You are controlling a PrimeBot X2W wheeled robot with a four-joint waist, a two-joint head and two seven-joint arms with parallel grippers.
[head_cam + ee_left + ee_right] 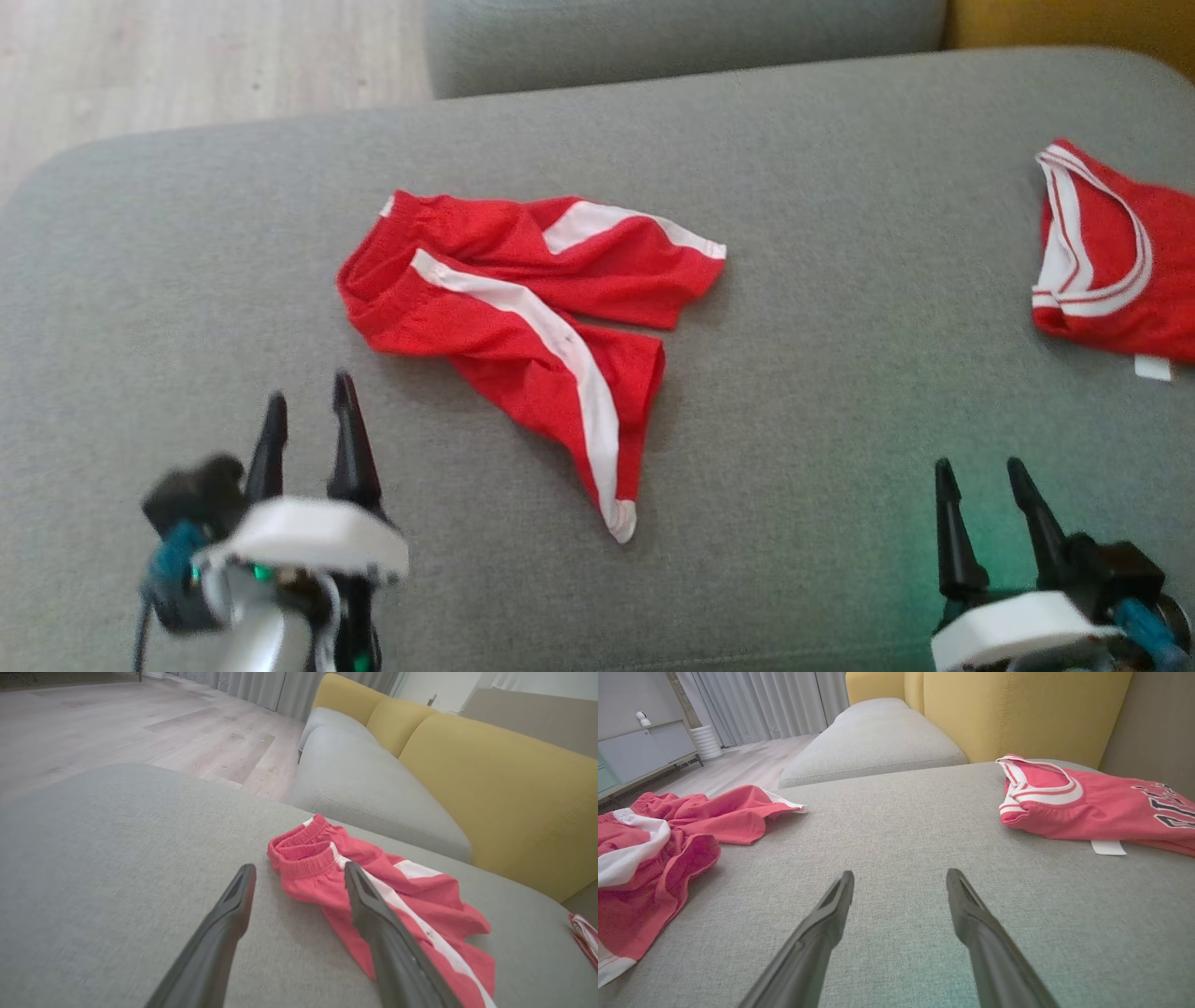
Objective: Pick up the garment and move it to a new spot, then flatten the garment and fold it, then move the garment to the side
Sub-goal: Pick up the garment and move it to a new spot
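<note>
Lying loose near the middle of the grey sofa seat [140, 280]: red shorts [495, 308] with white side stripes, rumpled, elastic waistband toward the left, one leg stretched to the right, the other slanting toward the robot and partly overlapping the first. Free of both grippers.

Left gripper [309, 387] at the lower left of the head view, fingers released and spread, holding nothing, tips pointing toward the waistband end and ending just short of the cloth. Seen from the left wrist, one finger crossing in front of the shorts, the other over bare seat; both clear above the seat.

Right gripper [978, 464] at the lower right, fingers likewise spread and empty, over bare seat, well apart from the shorts.

Red jersey [1167, 308] with white trim at the right edge of the seat, well apart from the shorts, dark lettering across it in the right wrist view, white tag [1153, 367] sticking out at its near edge.

Beyond the seat: second grey cushion [364, 784], yellow backrest [490, 793], wooden floor [187, 65], pale curtains [761, 700].
</note>
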